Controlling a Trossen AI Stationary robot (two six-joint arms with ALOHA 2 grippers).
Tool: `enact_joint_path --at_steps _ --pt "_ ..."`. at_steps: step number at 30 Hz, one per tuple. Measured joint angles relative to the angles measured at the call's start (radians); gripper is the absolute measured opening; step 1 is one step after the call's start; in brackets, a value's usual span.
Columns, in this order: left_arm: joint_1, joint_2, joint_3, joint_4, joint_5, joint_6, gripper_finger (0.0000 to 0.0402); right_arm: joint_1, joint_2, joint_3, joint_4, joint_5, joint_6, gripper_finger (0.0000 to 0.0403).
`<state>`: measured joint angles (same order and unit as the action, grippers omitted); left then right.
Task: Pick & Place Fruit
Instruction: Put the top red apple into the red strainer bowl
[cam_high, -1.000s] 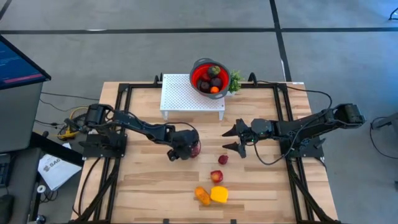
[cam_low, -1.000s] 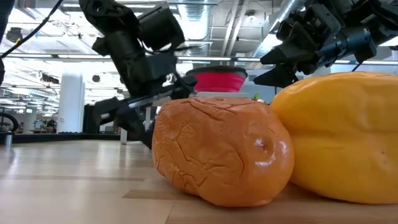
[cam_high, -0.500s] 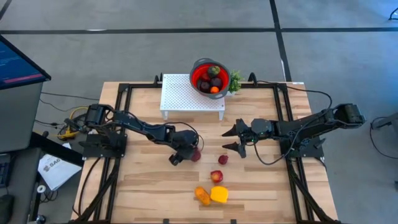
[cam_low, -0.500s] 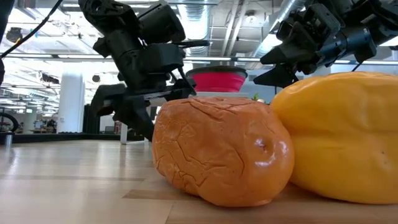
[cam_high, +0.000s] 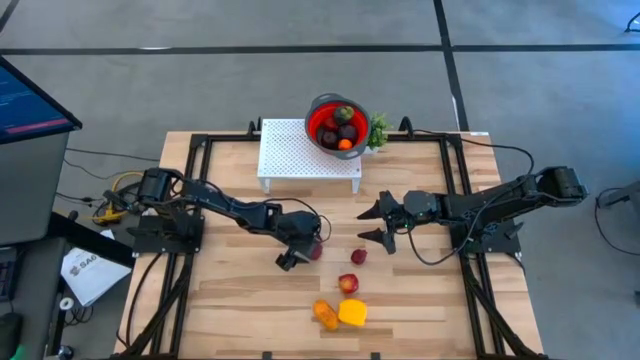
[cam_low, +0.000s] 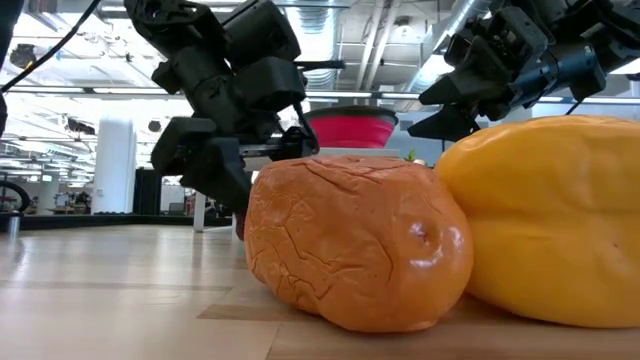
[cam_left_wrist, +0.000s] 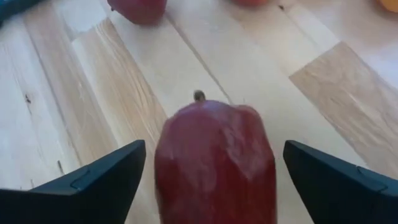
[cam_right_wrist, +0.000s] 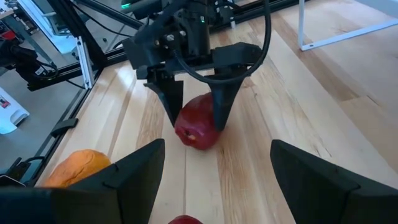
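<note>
Left pincer (cam_high: 303, 252) straddles a fruit (cam_high: 315, 250) on the table (cam_high: 230, 300).

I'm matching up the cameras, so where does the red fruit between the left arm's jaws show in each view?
High view: red fruit at table centre, by the left gripper.
Low view: hidden behind the orange fruit.
Left wrist view: bottom centre.
Right wrist view: centre.
Shared landmark: the left gripper.

Red fruit (cam_left_wrist: 214, 165) btwn open left pincer (cam_high: 303, 250)

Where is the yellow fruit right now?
High view: the yellow fruit lies near the table's front edge, against the orange fruit on its left.
</note>
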<state>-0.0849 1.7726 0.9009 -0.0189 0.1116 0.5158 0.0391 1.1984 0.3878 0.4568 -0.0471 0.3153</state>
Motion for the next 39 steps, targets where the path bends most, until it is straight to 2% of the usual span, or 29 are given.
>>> enact_joint_path --at_steps 4,8,17,19,21,24,26,30,36,39 --pt "0.0 0.027 0.0 0.018 -0.008 -0.048 0.0374 0.0 0.0 0.0 0.002 0.0 0.0 0.0285" --pt "-0.002 0.037 0.0 0.027 -0.01 -0.064 0.0354 0.0 0.0 0.0 -0.001 0.0 0.0 0.0286" --pt "-0.003 0.037 0.0 0.062 -0.01 -0.166 0.0256 -0.003 0.0 0.0 -0.003 0.0 0.0 0.0286" --pt "-0.003 0.032 0.0 0.098 -0.015 -0.212 0.0246 -0.003 0.0 0.0 -0.005 0.0 0.0 0.0286" --pt "-0.003 0.007 0.0 0.159 -0.052 -0.284 0.0246 -0.003 0.0 0.0 -0.008 0.002 0.0 0.0286" --pt "0.016 -0.051 0.018 0.249 -0.17 -0.337 0.0246 -0.003 0.023 0.0 0.002 0.018 -0.005 0.0286" --pt "0.049 -0.093 0.035 0.312 -0.234 -0.338 0.0249 -0.003 0.045 0.0 0.007 0.031 -0.008 0.0286" --pt "0.147 -0.149 0.123 0.469 -0.244 -0.341 0.0272 -0.003 0.12 0.0 0.07 0.045 -0.008 0.0286" --pt "0.327 -0.127 0.288 0.508 -0.241 -0.335 0.0254 0.0 0.181 0.003 0.198 0.036 -0.011 0.0286" --pt "0.418 -0.115 0.32 0.523 -0.261 -0.341 0.0257 0.001 0.181 0.001 0.207 0.022 -0.01 0.0286"
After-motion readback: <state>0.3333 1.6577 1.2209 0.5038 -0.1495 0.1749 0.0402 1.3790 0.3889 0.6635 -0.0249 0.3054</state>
